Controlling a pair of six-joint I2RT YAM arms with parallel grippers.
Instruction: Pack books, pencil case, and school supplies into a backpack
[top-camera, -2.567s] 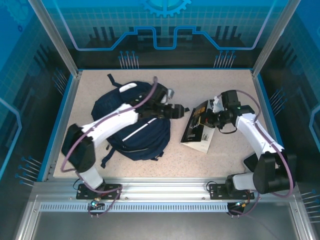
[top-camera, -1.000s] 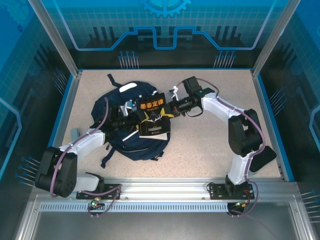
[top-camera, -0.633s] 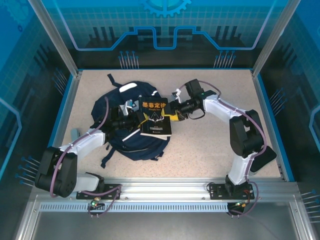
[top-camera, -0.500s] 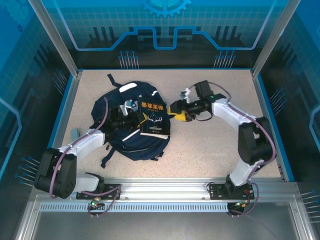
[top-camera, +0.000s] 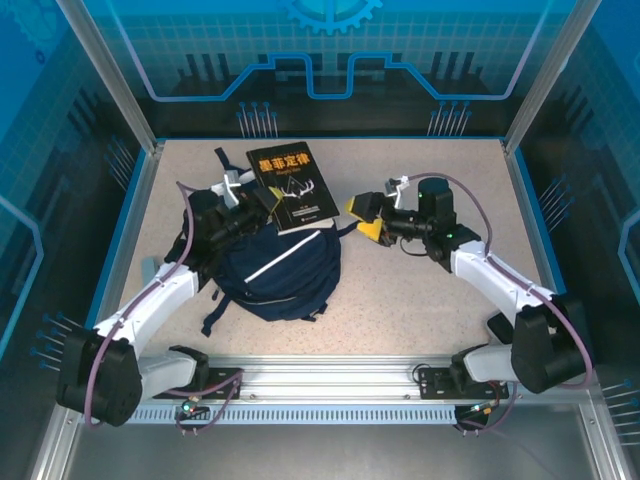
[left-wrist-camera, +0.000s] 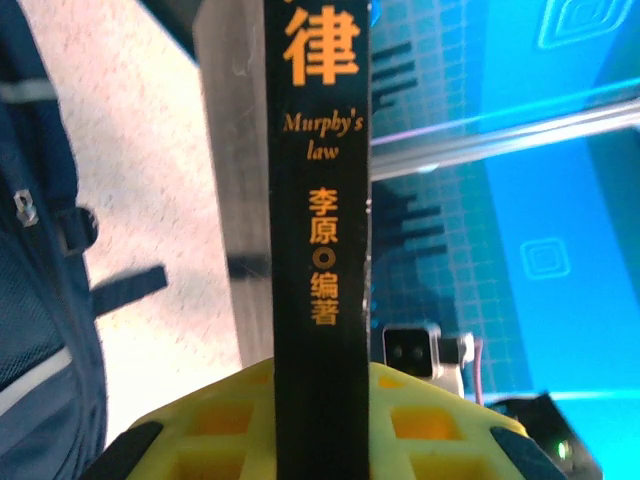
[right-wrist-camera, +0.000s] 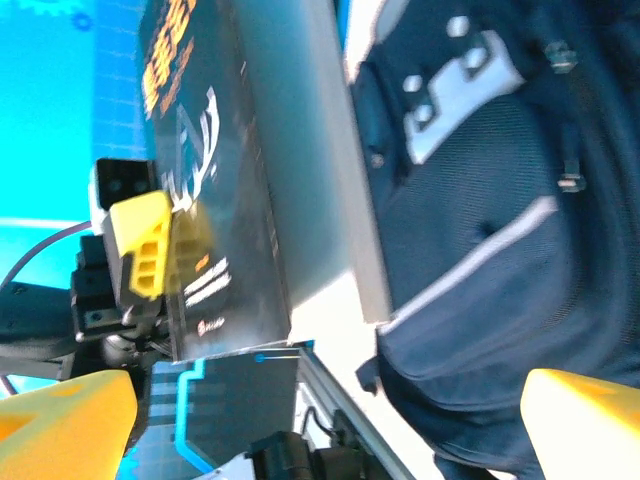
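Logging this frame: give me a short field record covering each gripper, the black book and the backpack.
left gripper: shut on the black book, gripping one edge
right gripper: open, empty, to the right of the book and apart from it
black book: cover toward the top camera, over the far end of the backpack
backpack: lying on the table, white stripe up
packing: book not yet inside

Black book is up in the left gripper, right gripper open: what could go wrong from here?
The left gripper pinches the black book at one edge, most of it overhanging; it may swivel or slip.
The backpack below is not clearly open; the book may land on fabric.
The open right gripper sits near the book and could clip it.
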